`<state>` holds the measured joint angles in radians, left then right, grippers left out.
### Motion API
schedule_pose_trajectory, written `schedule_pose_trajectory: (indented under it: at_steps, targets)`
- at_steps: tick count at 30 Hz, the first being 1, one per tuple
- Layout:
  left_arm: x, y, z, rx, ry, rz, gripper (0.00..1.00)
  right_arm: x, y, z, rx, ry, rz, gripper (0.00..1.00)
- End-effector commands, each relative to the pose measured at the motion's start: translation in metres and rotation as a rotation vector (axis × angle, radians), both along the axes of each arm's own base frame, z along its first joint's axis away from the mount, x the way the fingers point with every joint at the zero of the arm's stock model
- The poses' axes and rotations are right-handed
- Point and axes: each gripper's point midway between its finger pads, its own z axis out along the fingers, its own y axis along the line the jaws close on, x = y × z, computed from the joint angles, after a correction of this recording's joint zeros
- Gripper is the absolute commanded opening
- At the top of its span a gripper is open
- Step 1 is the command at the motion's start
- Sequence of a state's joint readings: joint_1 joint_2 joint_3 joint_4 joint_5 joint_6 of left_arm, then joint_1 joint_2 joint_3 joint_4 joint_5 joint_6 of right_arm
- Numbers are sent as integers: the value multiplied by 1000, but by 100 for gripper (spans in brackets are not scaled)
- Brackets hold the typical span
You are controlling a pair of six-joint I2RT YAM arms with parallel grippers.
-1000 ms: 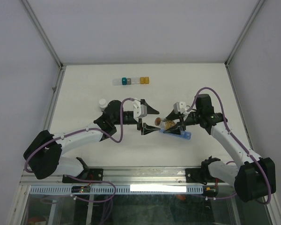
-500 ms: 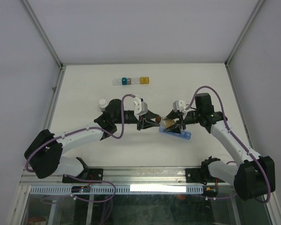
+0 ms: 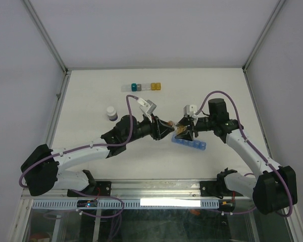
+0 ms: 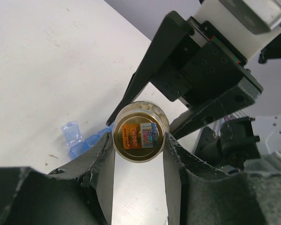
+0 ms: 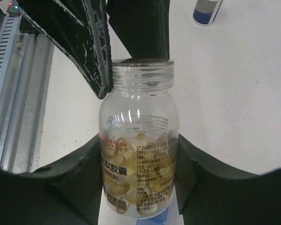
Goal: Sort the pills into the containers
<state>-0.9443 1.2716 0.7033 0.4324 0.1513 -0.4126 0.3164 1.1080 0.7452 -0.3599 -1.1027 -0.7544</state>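
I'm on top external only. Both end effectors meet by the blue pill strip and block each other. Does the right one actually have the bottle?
Observer: Yes. The right wrist view shows the right end effector with a finger on each side of the clear bottle.
Operator: And the left?
Observer: The left wrist view shows the left end effector clamped across the bottle's round end.
Operator: Anything inside?
Observer: Pale yellow capsules, partly filling it.
Operator: Any compartment open?
Observer: The left wrist view shows one lid standing open on the blue strip.
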Motion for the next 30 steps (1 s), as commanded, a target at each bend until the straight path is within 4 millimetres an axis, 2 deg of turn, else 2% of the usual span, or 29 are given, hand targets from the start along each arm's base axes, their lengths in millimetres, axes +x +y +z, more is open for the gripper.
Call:
schedule_pose_trajectory:
  at_steps: [1, 3, 4, 5, 6, 8, 10, 13, 15, 18, 20, 24, 26, 30]
  targets:
    - [17, 8, 19, -76, 77, 191, 0, 24, 1, 18, -4, -63, -77, 0]
    - [15, 6, 20, -93, 89, 183, 1, 25, 1, 18, -5, -62, -81, 0]
    - [11, 5, 21, -99, 87, 164, 19, 25, 1, 18, -5, -61, -81, 0]
    - [6, 4, 26, -118, 68, 131, 43, 24, 2, 18, -2, -61, -77, 0]
    - [2, 4, 34, -144, 31, 101, 60, 23, 2, 18, 0, -58, -73, 0]
    - [-5, 9, 39, -169, -22, 74, 82, 20, 3, 20, 9, -54, -58, 0]
    - [-6, 19, 44, -186, -77, 71, 98, 15, 4, 21, 20, -57, -29, 0]
    - [-10, 38, 50, -217, -189, 10, 99, 8, 5, 23, 32, -60, 2, 0]
    - [-19, 49, 55, -242, -294, -76, 99, 5, 5, 24, 36, -68, 24, 0]
    - [-42, 58, 60, -210, -564, -214, 99, -4, 6, 22, 46, -64, 69, 0]
    - [-47, 60, 57, -172, -708, -242, 99, -9, 6, 23, 55, -73, 101, 0]
    - [-42, 42, 46, -92, -812, -336, 99, -14, 6, 23, 61, -77, 123, 0]
    - [-43, 32, 40, -92, -814, -401, 99, -14, 6, 22, 58, -78, 125, 0]
    - [-29, 18, 34, -74, -800, -416, 96, -14, 7, 21, 57, -77, 131, 0]
